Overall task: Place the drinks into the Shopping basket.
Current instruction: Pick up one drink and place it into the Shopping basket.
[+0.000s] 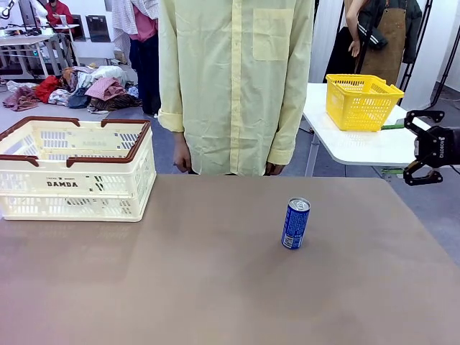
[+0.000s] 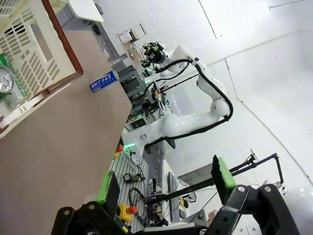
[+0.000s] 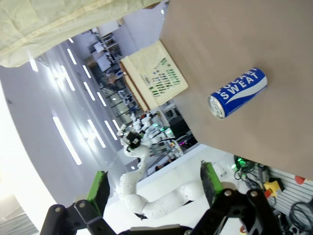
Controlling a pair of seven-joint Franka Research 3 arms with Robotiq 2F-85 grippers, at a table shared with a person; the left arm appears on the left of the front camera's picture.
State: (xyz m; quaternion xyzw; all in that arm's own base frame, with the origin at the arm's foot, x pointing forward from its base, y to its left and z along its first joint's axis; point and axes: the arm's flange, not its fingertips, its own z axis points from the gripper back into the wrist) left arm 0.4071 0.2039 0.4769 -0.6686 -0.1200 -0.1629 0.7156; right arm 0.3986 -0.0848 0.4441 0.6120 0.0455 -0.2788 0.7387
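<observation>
A blue drink can (image 1: 295, 223) with white print stands upright on the brown table, right of the middle. It also shows in the left wrist view (image 2: 103, 82) and the right wrist view (image 3: 238, 92). The cream Shopping basket (image 1: 75, 171) with its dark red rim stands at the table's far left. Through the basket's wall (image 2: 34, 54), a silver can top (image 2: 5, 79) with green beside it shows inside. My right gripper (image 1: 402, 148) hangs open in the air, beyond the table's right edge and well away from the blue can. My left gripper (image 2: 165, 181) is open with nothing between its fingers, as is my right gripper (image 3: 155, 186).
A person in a pale yellow shirt (image 1: 233, 79) stands at the table's far edge, hands down. A yellow mesh basket (image 1: 361, 100) sits on a white table (image 1: 359, 147) behind to the right. Bare brown tabletop (image 1: 215, 280) stretches between the basket and the can.
</observation>
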